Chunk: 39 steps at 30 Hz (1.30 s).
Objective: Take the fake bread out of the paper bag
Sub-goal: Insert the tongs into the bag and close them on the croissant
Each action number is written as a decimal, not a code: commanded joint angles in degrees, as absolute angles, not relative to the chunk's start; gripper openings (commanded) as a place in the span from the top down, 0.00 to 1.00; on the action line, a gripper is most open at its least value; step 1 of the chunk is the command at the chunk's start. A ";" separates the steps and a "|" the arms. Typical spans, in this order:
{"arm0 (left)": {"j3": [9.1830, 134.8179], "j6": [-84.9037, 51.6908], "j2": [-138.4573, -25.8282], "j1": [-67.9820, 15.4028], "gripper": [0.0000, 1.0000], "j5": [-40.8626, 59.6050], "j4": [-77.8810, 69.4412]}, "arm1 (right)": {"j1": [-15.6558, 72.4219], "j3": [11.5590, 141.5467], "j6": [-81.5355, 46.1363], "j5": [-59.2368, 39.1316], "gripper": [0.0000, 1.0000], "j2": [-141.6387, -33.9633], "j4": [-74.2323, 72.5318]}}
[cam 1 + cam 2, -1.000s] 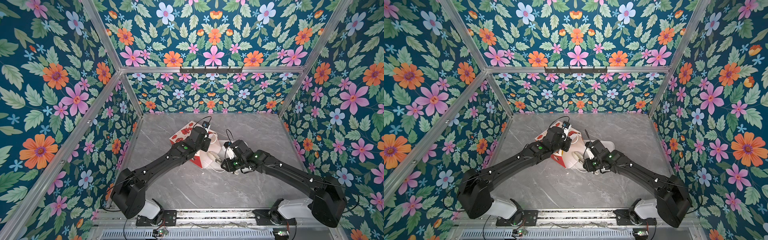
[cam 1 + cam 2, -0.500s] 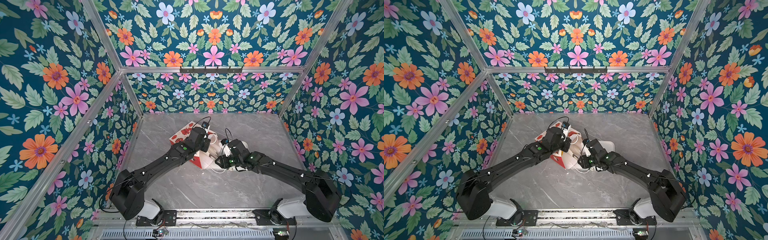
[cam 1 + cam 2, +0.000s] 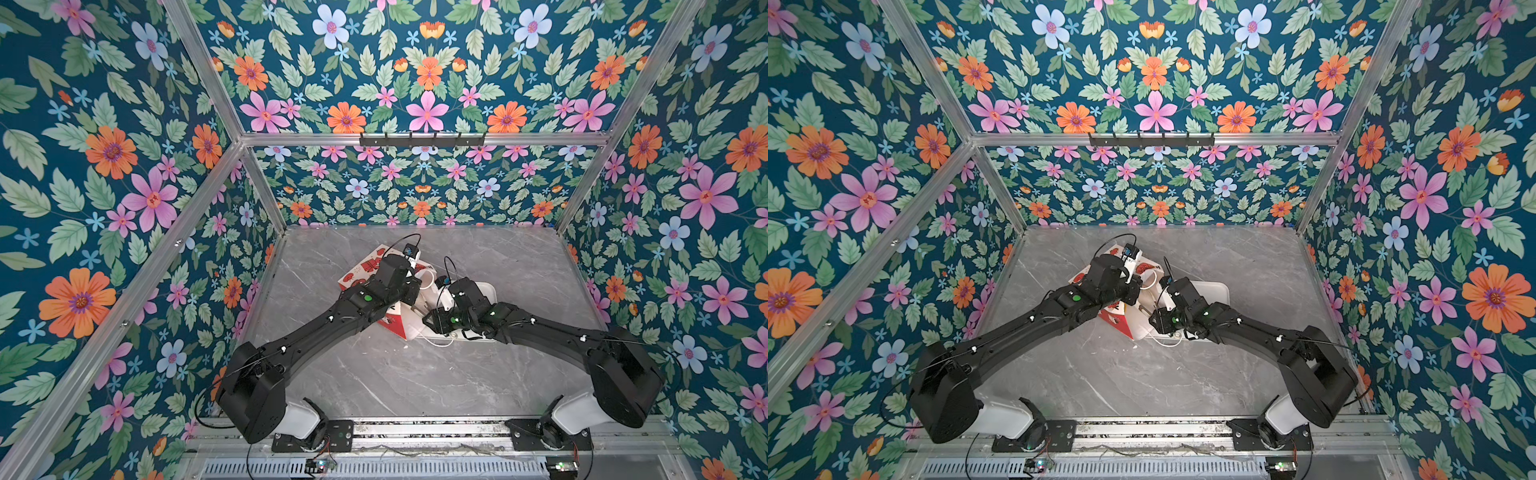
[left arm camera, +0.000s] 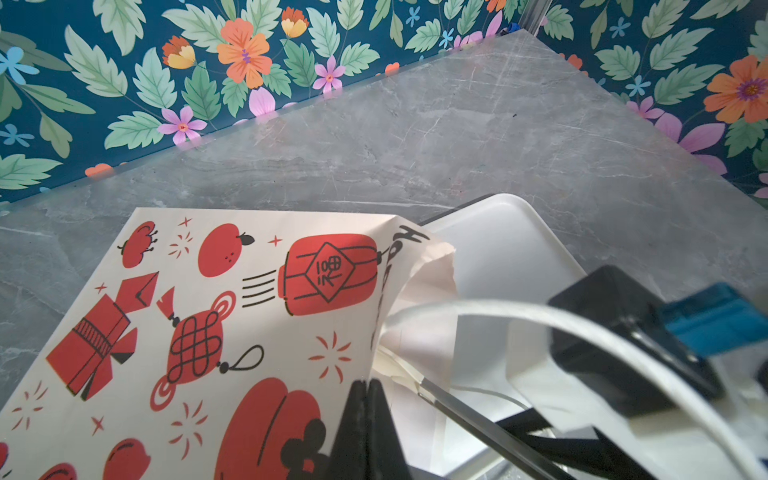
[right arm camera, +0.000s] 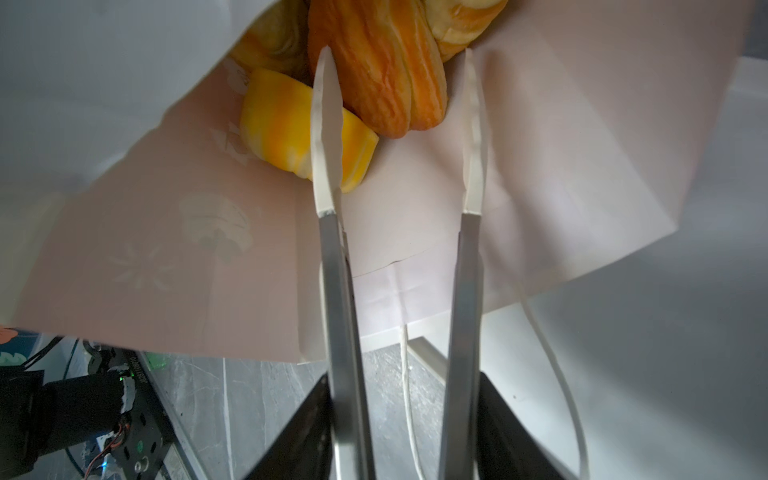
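Note:
The red-and-white paper bag (image 3: 365, 266) (image 3: 1144, 266) lies on its side, its mouth facing the white tray. My left gripper (image 4: 368, 386) is shut on the bag's upper rim (image 4: 386, 332) and holds the mouth up. In the right wrist view, fake bread shows deep inside the white lining (image 5: 540, 166): an orange-brown twisted roll (image 5: 386, 70), a yellow piece (image 5: 278, 124) and more behind. My right gripper (image 5: 397, 52) is open inside the mouth. Its long metal fingers (image 5: 328, 145) stand on either side of the twisted roll without pressing it.
A flat white tray (image 3: 486, 291) (image 3: 1219, 291) (image 4: 511, 249) lies just right of the bag, under my right wrist. A white cord handle (image 5: 552, 365) trails from the bag onto it. Grey marble tabletop (image 3: 415, 374) is ringed by floral walls.
My right gripper has pushed left into the bag's mouth and its jaws have spread wider. The left gripper has kept its hold on the rim without moving.

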State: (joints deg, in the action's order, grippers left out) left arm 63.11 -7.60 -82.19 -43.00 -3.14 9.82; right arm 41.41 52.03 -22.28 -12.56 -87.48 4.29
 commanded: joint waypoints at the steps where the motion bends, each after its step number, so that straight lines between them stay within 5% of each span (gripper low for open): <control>1: 62.84 -8.15 -81.71 -42.95 1.00 -1.11 7.60 | 41.31 53.03 -21.63 -13.61 0.50 -89.19 1.12; 27: 61.70 -7.82 -81.83 -42.97 1.00 -0.88 6.42 | 40.90 57.33 -22.69 -22.16 0.53 -97.14 4.40; 34: 61.27 -7.75 -81.40 -42.98 1.00 -1.36 6.07 | 39.64 58.55 -22.17 -24.16 0.73 -97.61 5.96; 39: 61.17 -8.13 -81.51 -42.97 1.00 -2.66 5.98 | 39.29 58.45 -21.46 -24.18 0.78 -95.51 8.74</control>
State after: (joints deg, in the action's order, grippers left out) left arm 61.06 -7.57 -81.78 -43.00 -1.67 7.81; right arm 39.40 58.22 -22.35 -23.59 -96.68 7.68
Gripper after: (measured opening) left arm 0.039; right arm 0.259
